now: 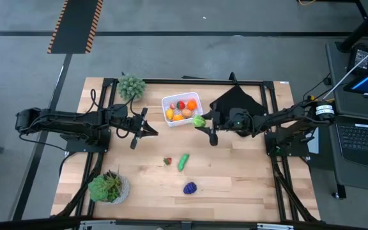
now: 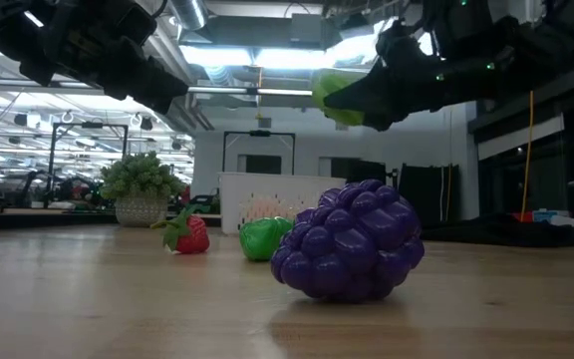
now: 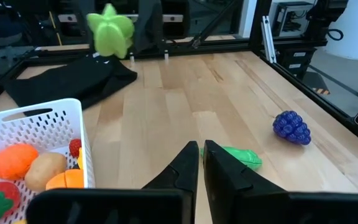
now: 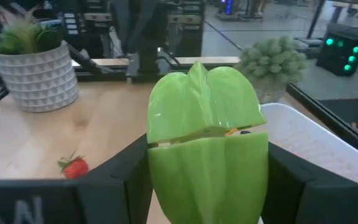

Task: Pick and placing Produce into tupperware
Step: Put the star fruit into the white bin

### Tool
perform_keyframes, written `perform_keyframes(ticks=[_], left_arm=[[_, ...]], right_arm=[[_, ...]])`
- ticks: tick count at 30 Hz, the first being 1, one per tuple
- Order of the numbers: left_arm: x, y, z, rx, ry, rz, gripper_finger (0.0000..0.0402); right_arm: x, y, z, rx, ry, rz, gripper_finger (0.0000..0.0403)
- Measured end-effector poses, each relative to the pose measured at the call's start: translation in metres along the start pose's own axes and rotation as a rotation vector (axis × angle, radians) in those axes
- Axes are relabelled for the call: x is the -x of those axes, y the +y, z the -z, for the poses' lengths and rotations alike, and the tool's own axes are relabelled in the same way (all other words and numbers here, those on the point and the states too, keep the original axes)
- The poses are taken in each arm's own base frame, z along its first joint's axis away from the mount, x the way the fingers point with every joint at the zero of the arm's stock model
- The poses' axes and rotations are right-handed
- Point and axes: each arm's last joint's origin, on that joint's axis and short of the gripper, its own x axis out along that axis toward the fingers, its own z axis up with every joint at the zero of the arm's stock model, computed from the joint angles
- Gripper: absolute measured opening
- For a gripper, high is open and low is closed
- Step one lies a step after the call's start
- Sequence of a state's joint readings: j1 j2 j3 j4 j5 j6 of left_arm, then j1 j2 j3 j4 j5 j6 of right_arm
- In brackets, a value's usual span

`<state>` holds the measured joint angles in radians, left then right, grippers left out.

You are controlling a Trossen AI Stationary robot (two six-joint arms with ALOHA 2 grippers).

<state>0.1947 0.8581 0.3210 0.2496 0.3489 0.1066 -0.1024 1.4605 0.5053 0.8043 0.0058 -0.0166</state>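
The white tupperware (image 1: 182, 108) stands at the table's far middle and holds several pieces of produce in orange, red and yellow. My right gripper (image 1: 200, 122) is just off its right near corner, shut on a light green piece of produce (image 4: 204, 137) that is up in the air. A strawberry (image 1: 167, 161), a green vegetable (image 1: 183, 161) and a purple grape bunch (image 1: 190, 188) lie on the bare wood nearer the front. My left gripper (image 1: 152, 130) hangs left of the tub, shut and with nothing in it (image 3: 201, 163). My right gripper pinches the light green produce between its two fingers, one on each side (image 4: 157, 180) of its lower half. The fingers (image 4: 126, 171) come nearly level from the table's right. The piece is lifted clear of the table (image 2: 339, 95), its broad top standing above the fingers.
A black cloth (image 1: 235, 101) lies right of the tub under my right arm. One potted plant (image 1: 131, 86) stands at the far left, another (image 1: 109, 186) at the near left. Bare wood lies between the loose produce and the tub.
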Motion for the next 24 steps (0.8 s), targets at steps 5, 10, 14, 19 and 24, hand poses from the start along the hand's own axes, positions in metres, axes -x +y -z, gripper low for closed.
perform_keyframes(ticks=[5,10,14,19,24], left_arm=[[0.000,0.000,0.000,0.000,0.000,0.000,0.0010],[0.000,0.000,0.000,-0.005,0.000,0.000,0.0003],[0.000,0.000,0.000,-0.020,0.001,0.000,0.0001],[0.000,0.000,0.000,-0.034,0.001,0.000,0.0013],[0.000,0.000,0.000,-0.034,0.001,0.000,0.0027]], right_arm=[[0.001,-0.017,0.001,-0.040,0.005,0.189,0.0213],[0.000,-0.032,-0.003,-0.057,-0.005,0.280,0.0213],[-0.001,-0.039,-0.007,-0.061,-0.015,0.306,0.0213],[-0.012,-0.044,-0.009,-0.058,-0.011,0.318,0.0213],[-0.029,-0.054,-0.007,-0.061,0.008,0.343,0.0213]])
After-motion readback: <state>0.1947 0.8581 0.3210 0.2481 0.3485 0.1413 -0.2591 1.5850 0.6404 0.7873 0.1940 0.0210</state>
